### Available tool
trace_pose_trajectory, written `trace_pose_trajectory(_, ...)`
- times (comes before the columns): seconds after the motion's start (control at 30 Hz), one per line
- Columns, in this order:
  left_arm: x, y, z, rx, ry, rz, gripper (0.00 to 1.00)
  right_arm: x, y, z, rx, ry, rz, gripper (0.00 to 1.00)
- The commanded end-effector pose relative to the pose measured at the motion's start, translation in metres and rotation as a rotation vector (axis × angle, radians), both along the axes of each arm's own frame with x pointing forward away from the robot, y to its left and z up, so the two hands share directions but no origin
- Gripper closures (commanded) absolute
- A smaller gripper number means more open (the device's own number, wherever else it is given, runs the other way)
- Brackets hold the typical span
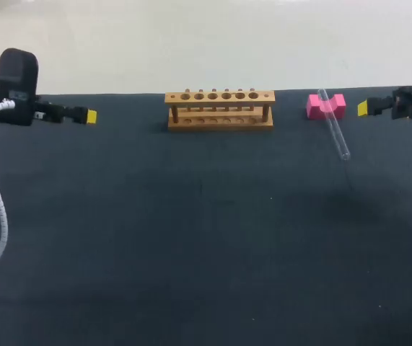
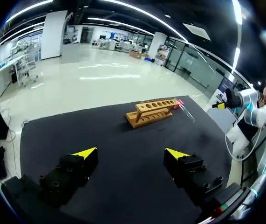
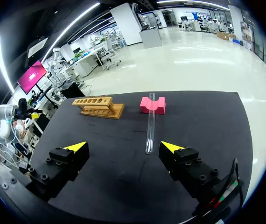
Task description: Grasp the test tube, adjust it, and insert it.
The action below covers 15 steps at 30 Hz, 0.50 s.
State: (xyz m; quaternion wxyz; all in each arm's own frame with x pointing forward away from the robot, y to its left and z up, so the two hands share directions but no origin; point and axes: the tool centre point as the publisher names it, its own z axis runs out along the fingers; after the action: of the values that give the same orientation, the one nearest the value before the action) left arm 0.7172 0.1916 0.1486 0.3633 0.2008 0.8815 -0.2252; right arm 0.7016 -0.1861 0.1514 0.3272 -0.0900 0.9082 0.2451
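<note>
Head view: the wooden rack (image 1: pixel 220 109) stands at the middle of the tabletop's (image 1: pixel 191 238) far edge, its row of holes facing up. Toward the far right corner sits a pink block (image 1: pixel 314 107), and the test tube (image 1: pixel 334 126) leans across it — one end propped on the block, the other end down on the dark tabletop, pointing toward the near edge. The left gripper (image 1: pixel 90 116) hangs by the far left corner, the right gripper (image 1: pixel 363 108) by the far right corner, just beside the pink block. Both are apart from the tube.

Left wrist view: the left gripper (image 2: pixel 130 153) has its fingers spread wide, with nothing between them. Well ahead of it are the rack (image 2: pixel 153 112) and, past the rack, the test tube (image 2: pixel 187 111) slanting down from the pink block (image 2: pixel 180 101).

Right wrist view: the right gripper (image 3: pixel 123 147) is likewise spread wide and holds nothing. The test tube (image 3: pixel 150 126) lies straight ahead on the tabletop — its far end rests in the notch of the pink block (image 3: pixel 144 105), and its near end shows in the gap between the fingers, touched by neither. The rack (image 3: pixel 98 106) stands beside the block, along the same far edge.
</note>
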Motion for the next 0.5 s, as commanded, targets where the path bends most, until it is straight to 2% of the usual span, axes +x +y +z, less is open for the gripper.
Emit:
trace_pose_trajectory(0.03,0.006,0.014,-0.010,-0.160,-0.061,-0.211,0.00,-0.001,0.000,0.000,-0.003,0.000,-0.002,0.00)
trace_pose_trajectory(0.5,0.037,0.031,-0.021,-0.255,-0.218,-0.590,0.00,-0.001,0.000,0.000,-0.003,0.000,-0.002,0.00)
